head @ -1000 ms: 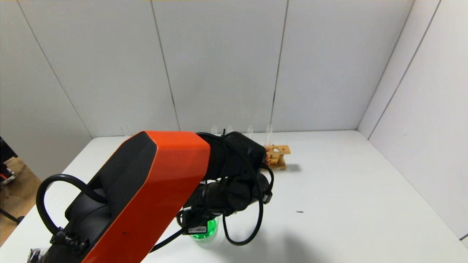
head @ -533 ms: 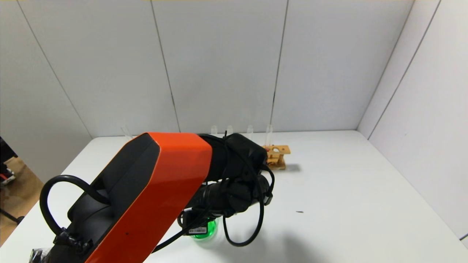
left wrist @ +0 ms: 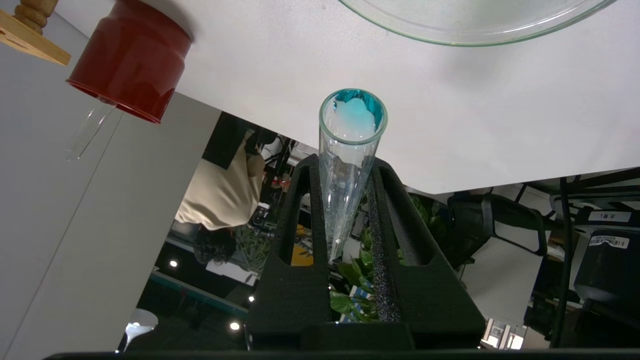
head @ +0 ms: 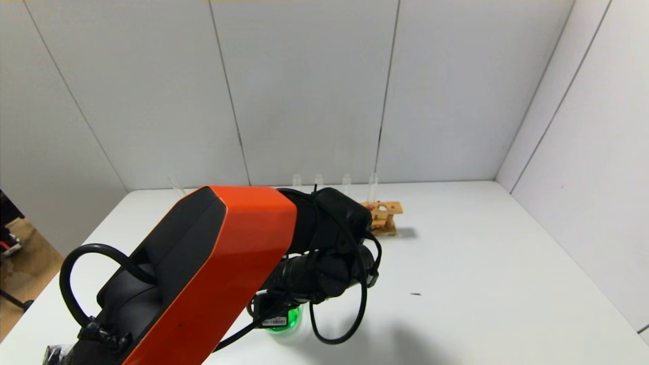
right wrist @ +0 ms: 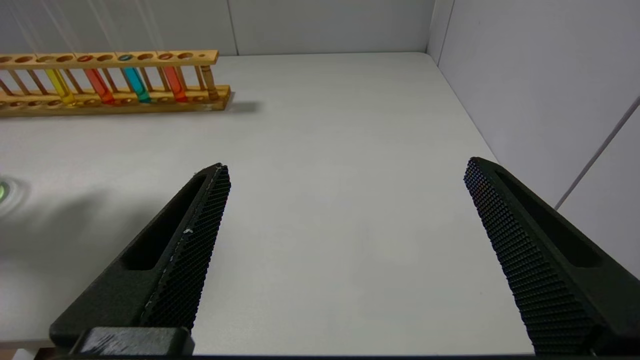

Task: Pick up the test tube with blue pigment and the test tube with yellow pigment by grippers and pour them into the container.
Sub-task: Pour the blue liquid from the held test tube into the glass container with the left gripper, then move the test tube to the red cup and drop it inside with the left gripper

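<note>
One tube going: left gripper [left wrist: 350,210] clamping blue-pigment test tube [left wrist: 351,150], tipped | beaker [head: 284,319] at 6 o'clock, risking dribbling outside | right gripper [right wrist: 350,260] gaping empty

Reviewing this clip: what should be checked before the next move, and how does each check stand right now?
1. Left pincer grips the blue-pigment tube: ok, shut on it.
2. Tube drained: cannot tell; a blue film sits at its mouth.
3. Tube mouth over the container: cannot tell; the arm hides it in the head view.
4. Right pincer free: ok, open above bare table.
5. Yellow-pigment tube reachable: ok, standing in the rack.
</note>
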Controlling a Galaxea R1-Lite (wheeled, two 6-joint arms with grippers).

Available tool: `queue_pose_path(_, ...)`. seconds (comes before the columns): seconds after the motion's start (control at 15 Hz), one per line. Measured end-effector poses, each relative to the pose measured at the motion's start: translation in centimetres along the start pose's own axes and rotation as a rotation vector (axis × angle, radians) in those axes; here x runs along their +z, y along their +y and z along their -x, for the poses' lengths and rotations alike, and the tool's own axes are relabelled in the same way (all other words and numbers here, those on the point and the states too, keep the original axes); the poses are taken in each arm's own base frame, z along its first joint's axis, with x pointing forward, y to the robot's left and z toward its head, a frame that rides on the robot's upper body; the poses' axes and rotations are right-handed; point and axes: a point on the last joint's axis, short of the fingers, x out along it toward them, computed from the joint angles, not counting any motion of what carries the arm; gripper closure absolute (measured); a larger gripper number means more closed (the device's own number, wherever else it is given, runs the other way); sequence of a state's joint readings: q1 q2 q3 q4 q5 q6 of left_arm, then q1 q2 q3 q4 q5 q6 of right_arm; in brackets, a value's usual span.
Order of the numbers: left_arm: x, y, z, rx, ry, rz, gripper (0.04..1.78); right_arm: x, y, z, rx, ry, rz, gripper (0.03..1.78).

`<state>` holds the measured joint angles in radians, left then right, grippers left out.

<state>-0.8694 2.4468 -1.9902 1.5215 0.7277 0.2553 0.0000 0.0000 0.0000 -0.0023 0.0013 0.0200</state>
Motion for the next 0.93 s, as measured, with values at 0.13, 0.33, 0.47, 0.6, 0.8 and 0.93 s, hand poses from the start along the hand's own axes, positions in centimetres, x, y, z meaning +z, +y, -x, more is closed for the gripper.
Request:
queue_pose_path(0.13,-0.1,0.0,0.2,0.002,-0.005,0.011,1.53,0.0,0.0,0.0,0.000,0.000,0.000,0.10)
queue_pose_path(0.33,-0.9,0.4,0.8,0.004,-0.028,0.039,1.53,0.0,0.0,0.0,0.000,0.000,0.000,0.10)
queue_pose_path(0.47,-1.8,1.1,1.6,0.004,-0.081,0.092,1.53,0.0,0.0,0.0,0.000,0.000,0.000,0.10)
queue_pose_path(0.6,-3.3,1.9,2.6,-0.014,-0.133,0.162,1.53,0.0,0.0,0.0,0.000,0.000,0.000,0.10)
queue_pose_path(0.8,-6.8,3.7,3.7,-0.072,-0.200,0.325,1.53,0.0,0.0,0.0,0.000,0.000,0.000,0.10)
queue_pose_path(0.93,-9.9,5.0,4.1,-0.125,-0.247,0.464,1.53,0.0,0.0,0.0,0.000,0.000,0.000,0.10)
